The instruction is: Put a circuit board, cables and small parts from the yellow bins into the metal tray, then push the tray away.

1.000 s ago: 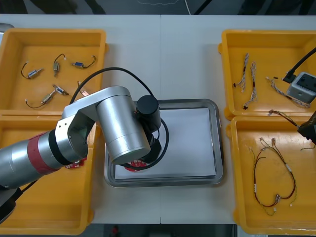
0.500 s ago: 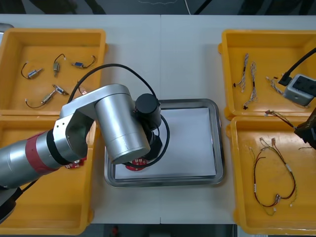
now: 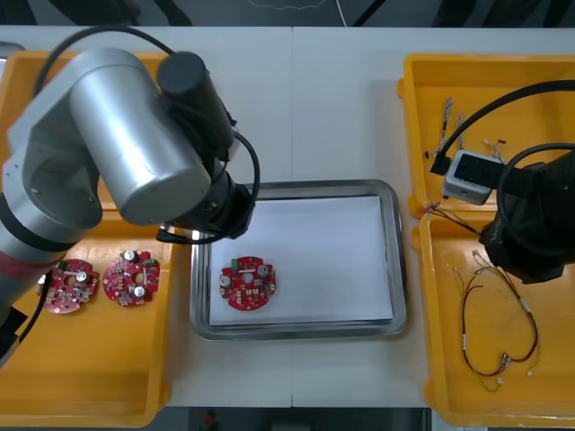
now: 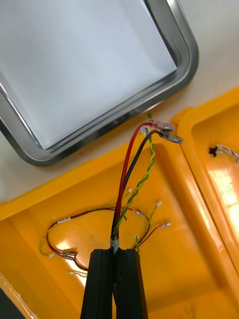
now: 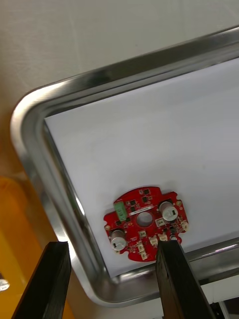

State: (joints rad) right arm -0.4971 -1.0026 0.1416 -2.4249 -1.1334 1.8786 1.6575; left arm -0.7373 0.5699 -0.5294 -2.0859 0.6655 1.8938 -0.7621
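Note:
A round red circuit board (image 3: 249, 283) lies flat on the white inside of the metal tray (image 3: 296, 187), near its front left corner. My left gripper (image 5: 112, 245) hangs open above the board (image 5: 134, 204), touching nothing; the left arm (image 3: 135, 135) rises over the tray's left edge. My right gripper (image 4: 114, 255) is shut on a red, black and yellow-green cable (image 4: 132, 174), whose free ends reach the bin's rim beside the tray (image 4: 185, 60). The right arm (image 3: 530, 229) stands over the near right yellow bin (image 3: 431, 359).
Two more red boards (image 3: 132, 277) (image 3: 67, 287) lie in the near left yellow bin (image 3: 90, 377). A red and yellow cable loop (image 3: 499, 323) rests in the near right bin. Pale cables (image 3: 454, 144) lie in the far right bin. Most of the tray's white floor is bare.
The left gripper opened and the arm lifted a little to the left, leaving the board in the tray. The right arm came in from the right edge over the near right bin.

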